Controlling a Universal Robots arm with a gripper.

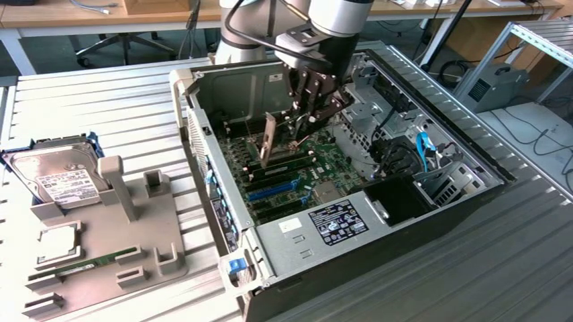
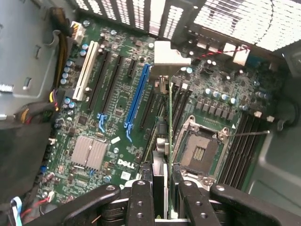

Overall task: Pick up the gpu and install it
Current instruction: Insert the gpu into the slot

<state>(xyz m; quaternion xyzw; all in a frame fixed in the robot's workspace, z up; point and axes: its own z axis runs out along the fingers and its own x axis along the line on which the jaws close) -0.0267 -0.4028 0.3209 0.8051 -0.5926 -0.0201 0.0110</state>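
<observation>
While the arm reaches into the open computer case (image 1: 358,221) in the exterior view, the gripper (image 1: 309,111) is clenched on the gpu (image 1: 267,141), holding it on edge just above the motherboard (image 1: 296,171). In the wrist view, the gripper (image 2: 162,200) clasps the gpu (image 2: 164,136) edge-on, beside the blue slot (image 2: 137,96).

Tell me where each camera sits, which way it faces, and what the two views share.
Exterior view: off the arm, high, looking down into the open computer case; shows the arm and the gripper holding the gpu above the motherboard.
Wrist view: on the wrist, facing along the fingers to the motherboard; the gpu appears edge-on.
Shared: gripper, gpu, motherboard.
</observation>
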